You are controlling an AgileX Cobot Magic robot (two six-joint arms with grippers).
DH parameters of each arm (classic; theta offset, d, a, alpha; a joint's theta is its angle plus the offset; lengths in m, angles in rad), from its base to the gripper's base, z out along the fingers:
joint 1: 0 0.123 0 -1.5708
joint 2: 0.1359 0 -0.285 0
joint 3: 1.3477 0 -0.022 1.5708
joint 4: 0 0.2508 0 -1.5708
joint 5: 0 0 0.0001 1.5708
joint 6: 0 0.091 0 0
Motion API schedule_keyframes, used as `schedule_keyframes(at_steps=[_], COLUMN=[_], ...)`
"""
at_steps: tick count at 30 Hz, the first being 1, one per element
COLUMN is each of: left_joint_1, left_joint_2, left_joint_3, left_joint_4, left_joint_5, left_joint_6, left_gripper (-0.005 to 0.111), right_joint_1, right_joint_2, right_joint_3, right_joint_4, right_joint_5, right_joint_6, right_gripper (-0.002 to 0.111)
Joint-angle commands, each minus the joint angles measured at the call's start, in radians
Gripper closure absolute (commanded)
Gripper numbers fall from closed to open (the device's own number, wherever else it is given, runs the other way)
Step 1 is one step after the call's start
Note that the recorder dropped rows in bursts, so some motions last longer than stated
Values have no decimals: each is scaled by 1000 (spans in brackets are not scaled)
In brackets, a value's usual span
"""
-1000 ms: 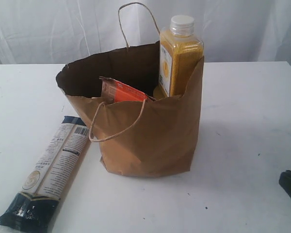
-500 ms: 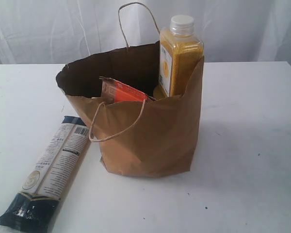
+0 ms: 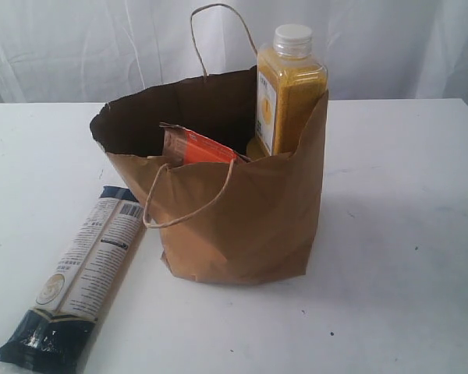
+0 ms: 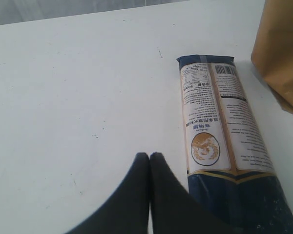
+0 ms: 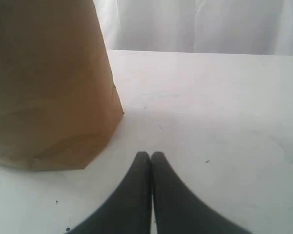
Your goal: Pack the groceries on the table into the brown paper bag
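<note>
**Status.** The left gripper (image 4: 150, 158) is closed with its fingertips pressed together and holds nothing. It hovers just beside the long navy-cream packet (image 4: 219, 141). The right gripper (image 5: 150, 157) is likewise closed and empty, low over the tabletop (image 3: 405, 234) near the brown paper bag (image 3: 242, 226).

**Location of items.** The bag stands about mid-tabletop. The yellow-grain bottle (image 3: 288, 93) is upright in it on the right, with its cap well above the rim. The brown pouch with orange label (image 3: 199, 146) shows inside. Anything deeper in the bag is hidden. The packet lies flat toward the near left corner, its far end close to the bag's base.

**Hazards.**
- Jaws left closed on descent would push the packet, not grasp it.
- A grip near one end would probably let the long packet droop and snag the ragged rim or the loop handle.
- The bag looks light – a side knock could slide or tip it, and the tall bottle with it.
- The pouch occupies the middle, so the entry space is narrow.

**Markings.** The packet carries a barcode, blocks of fine print and a round gold emblem – none of it legible. The bottle has a white label with an orange mark, also unreadable.
</note>
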State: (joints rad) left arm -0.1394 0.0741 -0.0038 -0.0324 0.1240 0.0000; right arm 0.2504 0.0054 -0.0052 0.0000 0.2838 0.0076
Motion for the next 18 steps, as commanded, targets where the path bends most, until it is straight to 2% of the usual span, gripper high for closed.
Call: schedule_keyframes(at_steps=[1, 18], left_joint_1=[2, 2], left_joint_2=[-5, -5], left_joint_3=[4, 4], left_joint_4=[-8, -8], left_joint_5=[2, 2], left_joint_6=[0, 0], left_gripper=[107, 107], right_joint_1=[-4, -4], right_joint_2=[-5, -5], right_joint_3=[5, 5], right_joint_4=[0, 0], right_joint_5=[4, 6], right_joint_6=[-8, -20], right_gripper=[108, 108])
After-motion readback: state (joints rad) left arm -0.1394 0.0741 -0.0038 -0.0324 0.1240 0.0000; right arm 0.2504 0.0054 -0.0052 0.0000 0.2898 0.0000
